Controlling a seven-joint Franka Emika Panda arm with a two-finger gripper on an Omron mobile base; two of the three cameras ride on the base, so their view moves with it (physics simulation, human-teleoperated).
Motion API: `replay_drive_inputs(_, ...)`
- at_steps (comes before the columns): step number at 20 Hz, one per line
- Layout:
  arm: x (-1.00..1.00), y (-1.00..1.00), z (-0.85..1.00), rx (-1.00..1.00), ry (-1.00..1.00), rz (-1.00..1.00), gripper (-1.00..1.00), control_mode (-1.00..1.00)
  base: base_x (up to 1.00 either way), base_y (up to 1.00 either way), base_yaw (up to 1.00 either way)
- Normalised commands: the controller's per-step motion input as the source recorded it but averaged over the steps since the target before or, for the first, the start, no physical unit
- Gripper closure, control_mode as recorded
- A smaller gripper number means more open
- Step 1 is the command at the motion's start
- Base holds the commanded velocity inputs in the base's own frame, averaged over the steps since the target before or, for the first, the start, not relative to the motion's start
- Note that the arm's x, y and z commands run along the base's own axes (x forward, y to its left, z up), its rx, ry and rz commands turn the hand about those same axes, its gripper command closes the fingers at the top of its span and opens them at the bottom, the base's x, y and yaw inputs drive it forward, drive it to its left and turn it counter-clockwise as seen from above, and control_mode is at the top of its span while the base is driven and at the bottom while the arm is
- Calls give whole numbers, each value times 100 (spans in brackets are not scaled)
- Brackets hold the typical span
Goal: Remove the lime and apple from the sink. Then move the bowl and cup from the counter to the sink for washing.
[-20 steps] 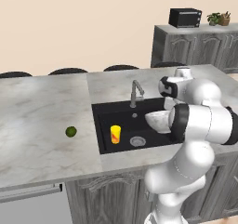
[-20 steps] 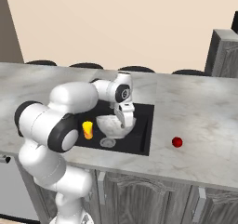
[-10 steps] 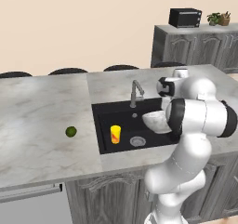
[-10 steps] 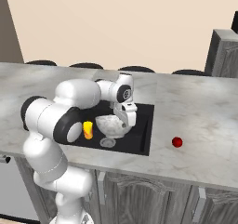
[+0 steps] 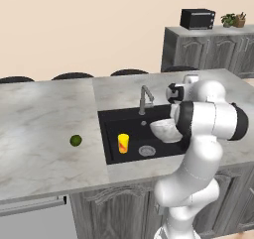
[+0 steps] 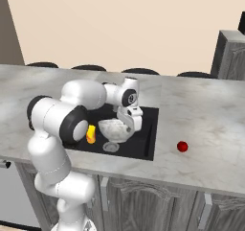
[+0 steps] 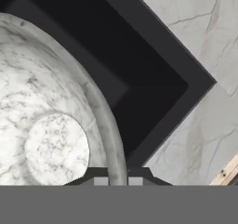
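I've got the fingers (image 7: 117,179) pinched on the bowl (image 6: 114,129) rim, bowl hanging inside the sink (image 5: 111,119) near its right wall, so release looks straight down.

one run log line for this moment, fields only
gripper: shut on bowl rim | bowl: over sink | cup: in sink | lime: on counter | apple: on counter
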Motion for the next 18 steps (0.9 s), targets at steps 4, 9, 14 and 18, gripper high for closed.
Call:
replay_drive_inputs(4, 7, 0, -16, 8, 0, 1, 100, -100, 0, 0, 0)
replay_drive_inputs(9, 9, 0, -14, 7, -1, 0, 100, -100, 0, 0, 0)
replay_drive_inputs(14, 15, 0, -14, 2, -1, 0, 100, -100, 0, 0, 0)
replay_drive_inputs(18, 16, 0, -12, 0, -4, 0, 100, -100, 0, 0, 0)
